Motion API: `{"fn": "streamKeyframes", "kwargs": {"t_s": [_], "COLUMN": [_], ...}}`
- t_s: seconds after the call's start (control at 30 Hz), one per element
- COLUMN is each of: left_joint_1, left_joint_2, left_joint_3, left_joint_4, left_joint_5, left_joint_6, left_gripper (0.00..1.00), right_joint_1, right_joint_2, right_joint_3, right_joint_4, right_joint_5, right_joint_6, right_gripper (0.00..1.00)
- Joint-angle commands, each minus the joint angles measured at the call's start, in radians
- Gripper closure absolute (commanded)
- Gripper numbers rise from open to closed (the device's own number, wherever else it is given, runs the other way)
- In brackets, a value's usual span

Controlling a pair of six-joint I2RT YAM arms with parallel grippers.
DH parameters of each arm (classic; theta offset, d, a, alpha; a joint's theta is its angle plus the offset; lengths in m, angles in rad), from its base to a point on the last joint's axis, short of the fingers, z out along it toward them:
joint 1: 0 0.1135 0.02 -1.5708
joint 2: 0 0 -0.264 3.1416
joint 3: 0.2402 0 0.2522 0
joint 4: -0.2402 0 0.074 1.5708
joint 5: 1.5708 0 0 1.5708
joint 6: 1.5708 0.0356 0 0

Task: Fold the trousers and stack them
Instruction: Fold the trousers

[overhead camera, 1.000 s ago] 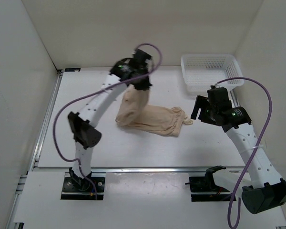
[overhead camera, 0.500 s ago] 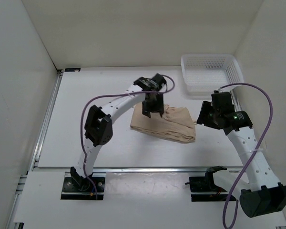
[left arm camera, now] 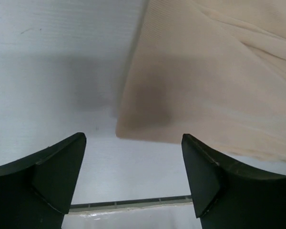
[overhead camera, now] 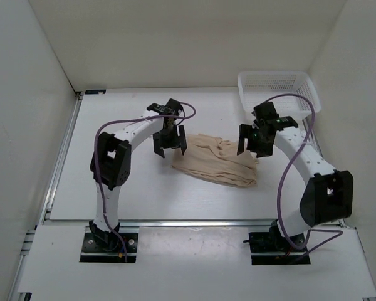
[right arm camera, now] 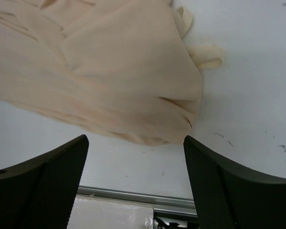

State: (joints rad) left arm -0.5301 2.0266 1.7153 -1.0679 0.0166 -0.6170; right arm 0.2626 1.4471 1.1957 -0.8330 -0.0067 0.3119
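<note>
Left gripper [overhead camera: 170, 149]: jaws spread, holding nothing, over left edge of trousers [overhead camera: 216, 164]. Right gripper [overhead camera: 253, 149]: jaws spread, empty, over right end of same. Trousers folded into flat bundle at middle of table [overhead camera: 131, 188]. White mesh basket [overhead camera: 272, 74] at far right, apart from trousers.

The top external camera sits high above and behind the robot. It looks down and forward over the whole white table [overhead camera: 131, 188] from far enough to take in both arms at once. The left wrist camera hangs close over the table, looking down past its own two fingers [left arm camera: 52, 176] at one corner of the trousers [left arm camera: 205, 86]. The right wrist camera is a little higher and faces the cloth's opposite end. All three views share the trousers. The grey strip [left arm camera: 128, 204] at the bottom of both wrist views seems to be the table's near rail.
</note>
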Motion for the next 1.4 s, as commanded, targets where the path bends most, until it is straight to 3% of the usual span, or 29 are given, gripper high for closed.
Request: {"fn": "streamKeyframes", "kwargs": {"t_s": [0.0,0.1,0.23,0.37,0.5,0.6,0.63,0.7,0.73,0.93,1.1,1.17,1.2,1.23,1.3,1.33,1.37], "left_joint_1": [0.001,-0.017,-0.027,-0.027,-0.027,-0.027,-0.027,-0.027,-0.027,0.005,0.015,0.015,0.015,0.015,0.015,0.015,0.015], "left_joint_2": [0.032,0.066,0.076,0.076,0.076,0.067,0.058,0.047,0.035,-0.038,-0.062,-0.062,-0.051,-0.051,-0.051,-0.064,-0.065], "left_joint_3": [-0.008,-0.017,-0.036,-0.036,-0.054,-0.075,-0.075,-0.095,-0.095,-0.21,-0.246,-0.246,-0.246,-0.246,-0.246,-0.246,-0.246], "left_joint_4": [0.074,0.074,0.097,0.097,0.106,0.106,0.106,0.106,0.106,0.115,0.134,0.134,0.134,0.134,0.134,0.134,0.134], "left_joint_5": [0.054,0.063,0.074,0.074,0.063,0.054,0.054,0.045,0.045,0.005,0.005,0.014,0.014,0.025,0.037,0.037,0.037], "left_joint_6": [0.054,0.054,0.045,0.045,0.036,0.036,0.036,0.036,0.036,0.045,0.054,0.063,0.063,0.077,0.086,0.086,0.097], "left_gripper": [0.1,0.25,0.51,0.9,0.9,0.9,0.9,0.9,0.9,0.9,0.9,0.9,0.9,0.87,0.75,0.5,0.33], "right_joint_1": [0.039,0.09,0.155,0.173,0.173,0.173,0.173,0.173,0.173,0.098,0.057,0.041,0.027,0.027,0.027,0.027,0.027], "right_joint_2": [0.065,0.143,0.272,0.366,0.469,0.541,0.552,0.552,0.538,0.472,0.579,0.625,0.625,0.625,0.586,0.54,0.514], "right_joint_3": [0.105,0.154,0.208,0.251,0.3,0.343,0.361,0.372,0.372,0.452,0.571,0.597,0.619,0.619,0.61,0.585,0.573], "right_joint_4": [0.043,0.043,0.054,0.086,0.097,0.107,0.098,0.098,0.098,0.098,0.068,0.067,0.067,0.067,0.077,0.087,0.087], "right_joint_5": [-0.007,0.046,0.088,0.108,0.126,0.136,0.148,0.192,0.192,0.149,0.103,0.073,0.03,0.019,0.019,0.03,0.042], "right_joint_6": [-0.027,-0.027,-0.027,-0.008,0.004,0.015,0.015,0.033,0.047,0.078,0.105,0.133,0.133,0.133,0.133,0.121,0.11], "right_gripper": [0.17,0.24,0.25,0.32,0.43,0.59,0.77,0.96,1.0,1.0,0.99,0.88,0.72,0.64,0.48,0.38,0.32]}}
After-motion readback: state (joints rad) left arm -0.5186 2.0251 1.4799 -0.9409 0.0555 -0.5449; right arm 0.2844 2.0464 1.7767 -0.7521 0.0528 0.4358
